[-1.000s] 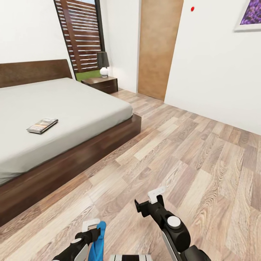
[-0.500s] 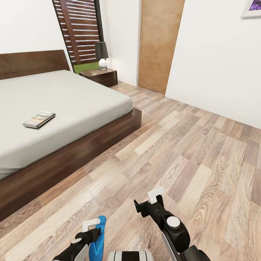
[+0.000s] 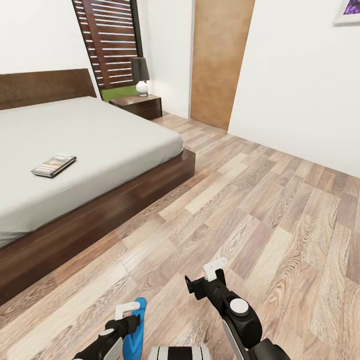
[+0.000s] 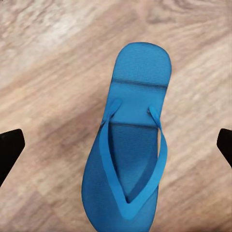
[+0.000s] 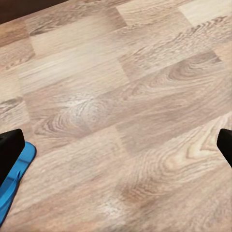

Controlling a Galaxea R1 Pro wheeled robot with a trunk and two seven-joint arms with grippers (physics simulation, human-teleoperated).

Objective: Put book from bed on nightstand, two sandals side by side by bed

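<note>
Now | left gripper (image 4: 116, 145) spread wide over sandal (image 4: 128, 145) (flat on floor (image 5: 135, 96)) | right gripper (image 5: 116, 147) seemingly open | book (image 3: 53, 165) on bed (image 3: 110, 145)

The floor (image 3: 260, 200) is wood plank with strong grain and a faint sheen. The sandal (image 4: 130, 145) looks like matt blue rubber, finely textured on the sole. The bed (image 3: 100, 145) pairs dark wood (smooth, slightly glossy) with a smooth matt grey mattress. The nightstand (image 3: 137, 106) top gleams.

I'm in a home bedroom: a low double bed (image 3: 75, 145) at left, a nightstand (image 3: 137, 106) with a lamp (image 3: 140, 75) beyond it, wood-plank floor (image 3: 260, 210), white walls.
</note>
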